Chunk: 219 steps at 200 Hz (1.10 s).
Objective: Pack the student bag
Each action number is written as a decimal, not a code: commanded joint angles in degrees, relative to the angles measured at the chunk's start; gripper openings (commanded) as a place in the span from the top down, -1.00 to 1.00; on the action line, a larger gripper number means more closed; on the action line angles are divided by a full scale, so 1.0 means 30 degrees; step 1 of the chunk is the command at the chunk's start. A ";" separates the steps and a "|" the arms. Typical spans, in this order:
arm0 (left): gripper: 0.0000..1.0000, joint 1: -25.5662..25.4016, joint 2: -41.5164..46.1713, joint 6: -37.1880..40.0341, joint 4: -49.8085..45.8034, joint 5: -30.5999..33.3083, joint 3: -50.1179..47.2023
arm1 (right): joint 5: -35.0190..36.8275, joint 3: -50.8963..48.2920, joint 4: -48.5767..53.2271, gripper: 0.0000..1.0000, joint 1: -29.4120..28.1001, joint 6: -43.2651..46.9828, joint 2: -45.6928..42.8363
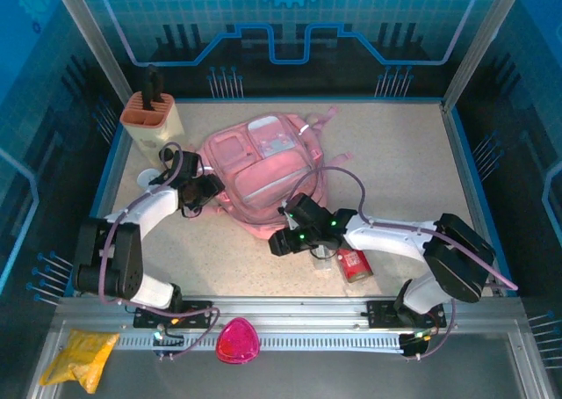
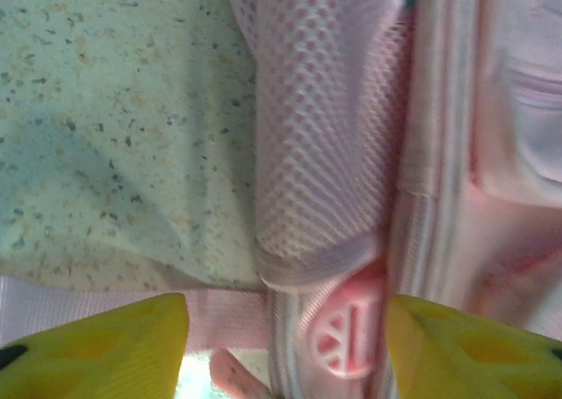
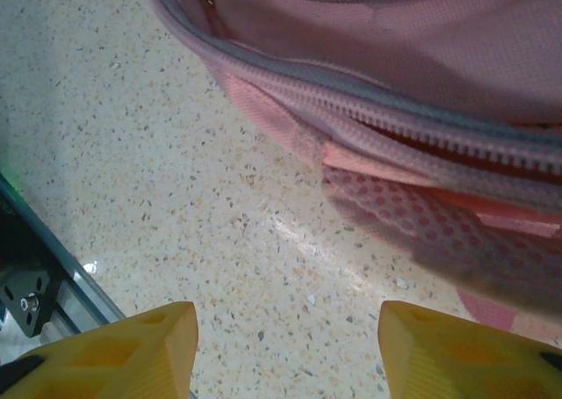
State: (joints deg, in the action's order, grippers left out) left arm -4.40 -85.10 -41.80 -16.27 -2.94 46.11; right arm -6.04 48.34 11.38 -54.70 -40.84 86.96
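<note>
Both spread wide, the left end effector (image 2: pixel 285 329) and right end effector (image 3: pixel 288 329) are hovering by the student bag (image 1: pixel 263 166), probably needing to pinch its zipper (image 3: pixel 421 122) gently.

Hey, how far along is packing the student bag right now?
Done: little that shows; the student bag lies on the table, its zip looking partly open. In hand: the left pincer and right pincer sit open at its edges, holding nothing. Left: loose items like the red can lie outside.
</note>
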 commanded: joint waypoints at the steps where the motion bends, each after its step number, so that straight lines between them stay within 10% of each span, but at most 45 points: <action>1: -0.06 0.0238 -0.1034 -0.0681 0.1816 -0.0759 0.0268 | 0.0506 0.1075 -0.0291 -0.12 0.0215 0.0411 0.0721; 74: 0.89 0.0074 -0.2984 -0.1531 0.4075 -0.3291 0.0605 | 0.0450 0.2268 -0.1018 -0.12 0.4329 0.2461 0.2174; 146: 1.00 -0.2856 -0.2226 -0.3860 0.4150 -0.2398 0.1153 | 0.0460 0.6392 -0.0859 -0.22 0.9100 0.4780 0.4754; 219: 1.00 -0.5249 -0.1268 -0.7566 0.5559 -0.1158 0.0627 | 0.2792 0.5860 0.4528 -0.50 0.7091 0.6362 0.0779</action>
State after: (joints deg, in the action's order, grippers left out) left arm -18.06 -91.94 -60.16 -2.44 -6.13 48.16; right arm -1.21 67.35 17.02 -30.30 -24.64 96.01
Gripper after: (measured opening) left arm 0.067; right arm 0.732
